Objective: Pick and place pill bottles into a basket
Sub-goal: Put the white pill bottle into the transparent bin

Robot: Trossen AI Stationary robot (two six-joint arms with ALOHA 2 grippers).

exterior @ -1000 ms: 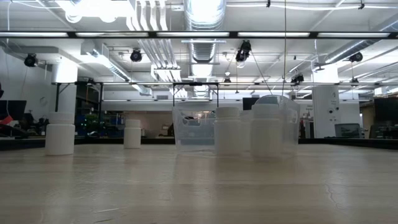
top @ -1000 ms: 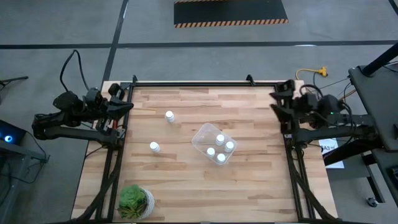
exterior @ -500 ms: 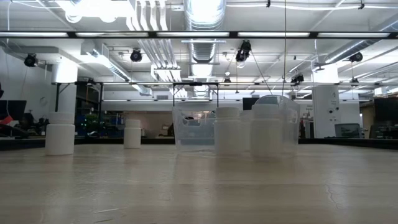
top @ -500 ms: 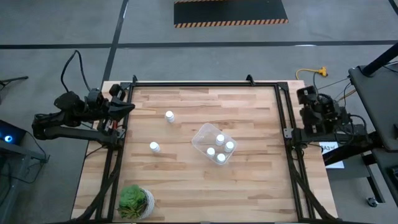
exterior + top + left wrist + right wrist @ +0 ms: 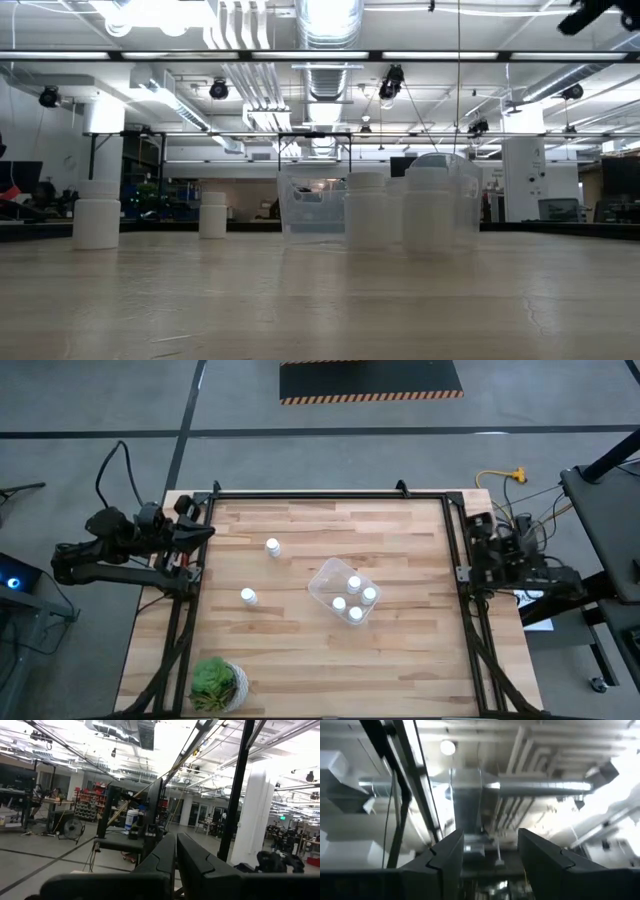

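Four bottles [image 5: 354, 598] sit in the basket [image 5: 325, 579]; two wait on the bench [image 5: 400, 650]. Left tool [image 5: 205, 528] parked closed, empty; right tool [image 5: 477, 525] moving, part open, empty.

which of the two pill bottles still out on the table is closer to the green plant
The small white pill bottle left of the clear plastic basket; the other loose bottle stands farther from the potted plant.

Even overhead light falls across the wooden table [image 5: 320, 560], casting only faint shadows. Ceiling lamps [image 5: 150, 12] glare white in the low view. The left wrist view blows out around its bright ceiling.
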